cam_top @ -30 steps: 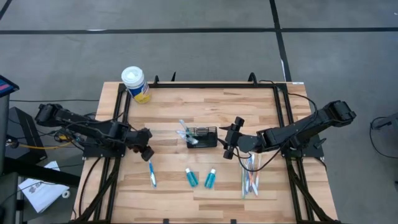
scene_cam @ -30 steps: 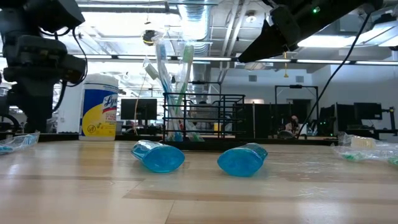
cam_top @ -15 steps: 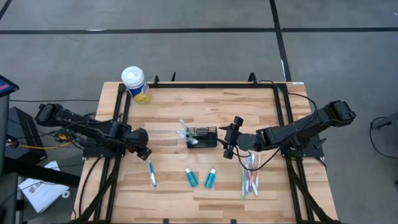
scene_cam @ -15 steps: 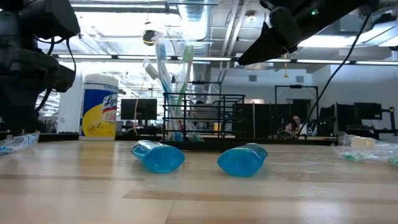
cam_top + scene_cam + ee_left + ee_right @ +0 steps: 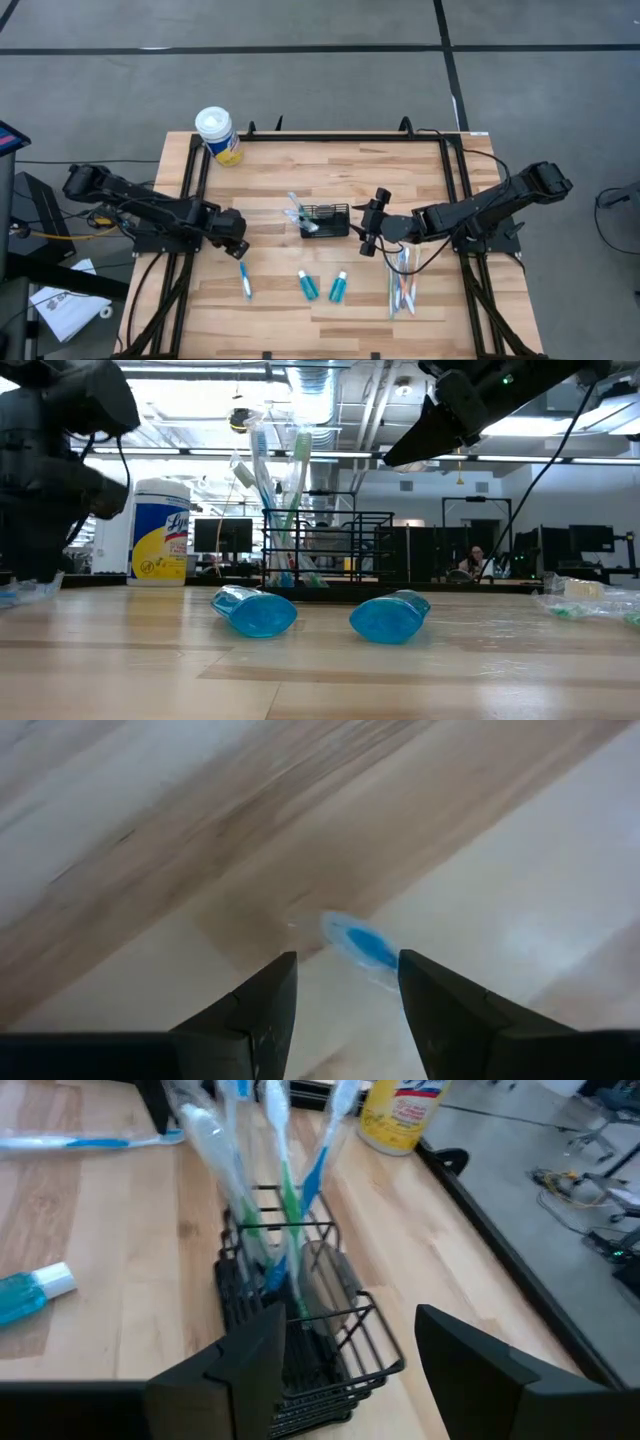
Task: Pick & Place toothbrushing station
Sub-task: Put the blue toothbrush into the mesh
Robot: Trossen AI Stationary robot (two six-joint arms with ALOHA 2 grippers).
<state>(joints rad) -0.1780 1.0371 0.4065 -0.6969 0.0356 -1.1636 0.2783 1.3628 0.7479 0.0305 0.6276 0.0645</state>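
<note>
High view. A wooden table [image 5: 330, 170] carries a small black wire basket [image 5: 327, 219] at its centre, with wrapped toothbrushes [image 5: 297, 212] leaning out of its left end. The left gripper [image 5: 237, 247] hangs over the table's left part, just above the head of a blue toothbrush [image 5: 244, 279] lying flat. The right gripper [image 5: 370, 233] sits just right of the basket, apart from it. Two teal tubes [image 5: 322, 286] lie side by side in front of the basket; a bundle of loose toothbrushes [image 5: 401, 283] lies to their right. A white-lidded canister [image 5: 217, 134] stands at the far left corner.

Low view. The basket [image 5: 328, 550] stands upright behind the two tubes [image 5: 254, 611], its toothbrushes [image 5: 274, 470] rising above the rim. The canister [image 5: 160, 530] is to its left.

Left wrist view. The left gripper's fingers [image 5: 250, 1020] stand partly apart with nothing between them; the blue toothbrush head [image 5: 360, 942] lies on the wood just beyond the gap.

Right wrist view. The right gripper's fingers [image 5: 240, 1365] are partly open, holding nothing, on either side of the near end of the basket [image 5: 300, 1340], without visible contact. The toothbrushes [image 5: 262, 1150] stand in its far end.
</note>
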